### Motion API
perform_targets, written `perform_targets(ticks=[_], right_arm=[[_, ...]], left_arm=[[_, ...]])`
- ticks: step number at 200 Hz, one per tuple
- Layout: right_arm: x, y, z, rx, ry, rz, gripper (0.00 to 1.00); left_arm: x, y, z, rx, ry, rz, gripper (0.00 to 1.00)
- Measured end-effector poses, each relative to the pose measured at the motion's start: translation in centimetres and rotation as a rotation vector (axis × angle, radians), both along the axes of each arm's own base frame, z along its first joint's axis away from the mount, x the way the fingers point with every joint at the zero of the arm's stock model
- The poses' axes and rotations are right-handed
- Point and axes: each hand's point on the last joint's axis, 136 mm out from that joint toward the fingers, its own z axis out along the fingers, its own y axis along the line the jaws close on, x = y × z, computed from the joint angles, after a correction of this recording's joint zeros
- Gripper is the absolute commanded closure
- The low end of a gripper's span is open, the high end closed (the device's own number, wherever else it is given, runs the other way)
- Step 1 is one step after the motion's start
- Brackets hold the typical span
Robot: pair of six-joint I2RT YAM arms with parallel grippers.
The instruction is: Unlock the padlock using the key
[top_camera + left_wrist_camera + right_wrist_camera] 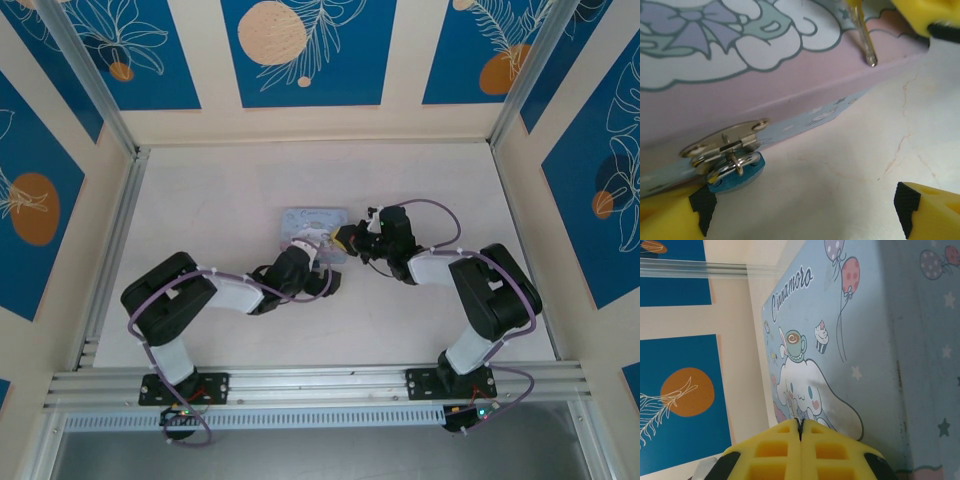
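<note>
My right claw (801, 432) is pressed together, clamped on the slim silvery metal key (863, 36). Its shaft points down at the lid edge of the light-blue rectangular tin (875, 340), which is lettered "Cinnamoro". The small teal-bodied padlock (735, 174) hangs from the tin's metal hasp (722, 142), down-left of the key tip. My left claw (804, 212) is nearer it, its jaws apart.

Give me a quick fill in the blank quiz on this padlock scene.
The padlock hangs from a hasp on the ____.
The left gripper's jaws stand ____.
The right gripper's jaws are shut on the ____.
Missing: tin; open; key.
</note>
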Motion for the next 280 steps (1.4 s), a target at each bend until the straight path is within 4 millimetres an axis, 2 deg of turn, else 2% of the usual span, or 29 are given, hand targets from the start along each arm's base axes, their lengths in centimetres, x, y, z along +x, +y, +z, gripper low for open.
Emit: perform_targets(ticks=[49, 98, 210, 247, 280], right_arm=[[0.0, 0.0, -0.6, -0.005, 0.012, 0.001, 1.00], [0.1, 0.1, -0.6, -0.003, 0.007, 0.000, 1.00], [0.2, 0.2, -0.6, 0.003, -0.001, 0.004, 1.00], [0.3, 0.2, -0.6, 0.004, -0.003, 0.004, 1.00], [0.3, 0.2, -0.6, 0.005, -0.004, 0.004, 1.00]], left_arm=[[0.4, -0.8, 1.5, -0.121, 0.023, 0.048, 0.06], [0.8, -1.0, 2.1, -0.238, 0.074, 0.095, 0.06], [0.6, -0.6, 2.7, -0.488, 0.183, 0.202, 0.13], [0.7, -0.7, 3.1, -0.526, 0.197, 0.225, 0.13], [1.0, -0.9, 2.5, -0.517, 0.194, 0.249, 0.13]])
